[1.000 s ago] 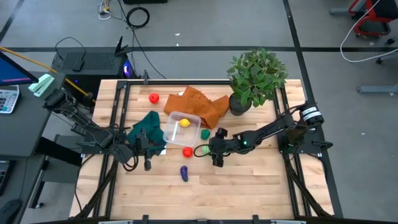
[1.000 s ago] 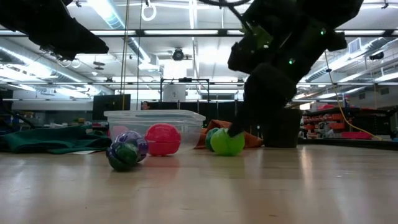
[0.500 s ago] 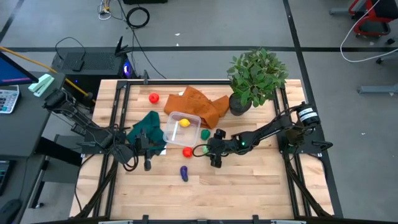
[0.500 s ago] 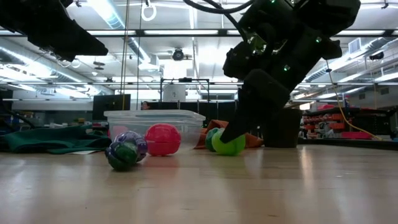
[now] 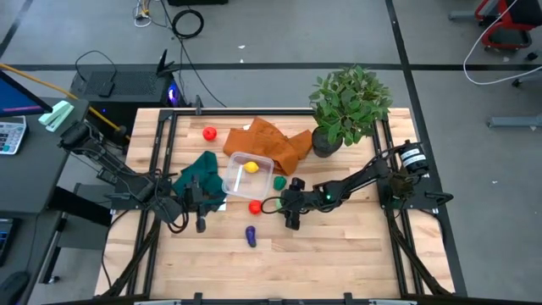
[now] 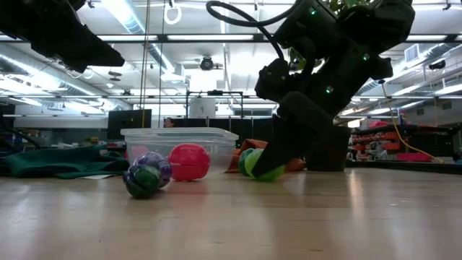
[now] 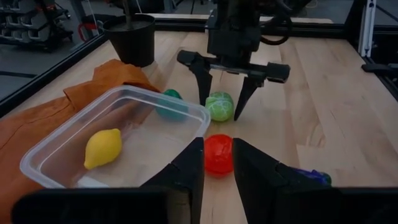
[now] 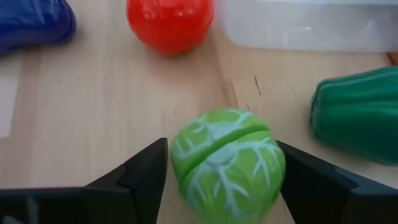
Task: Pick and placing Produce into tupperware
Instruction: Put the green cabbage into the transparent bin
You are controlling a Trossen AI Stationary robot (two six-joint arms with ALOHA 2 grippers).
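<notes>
Down low, the right end effector [image 8: 221, 177] stands wide, straddling the yellow-green cabbage [image 8: 227, 163].

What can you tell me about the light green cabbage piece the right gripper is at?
The cabbage is a small, rounded, glossy plastic-looking toy, yellow-green with paler vein lines and a seam across it. It rests on the wooden table, between the open fingers of the right gripper, which flank it on both sides; contact is not clear. It lies outside the tupperware, near its corner, with the dark green piece and a red piece close by, not touching.
</notes>
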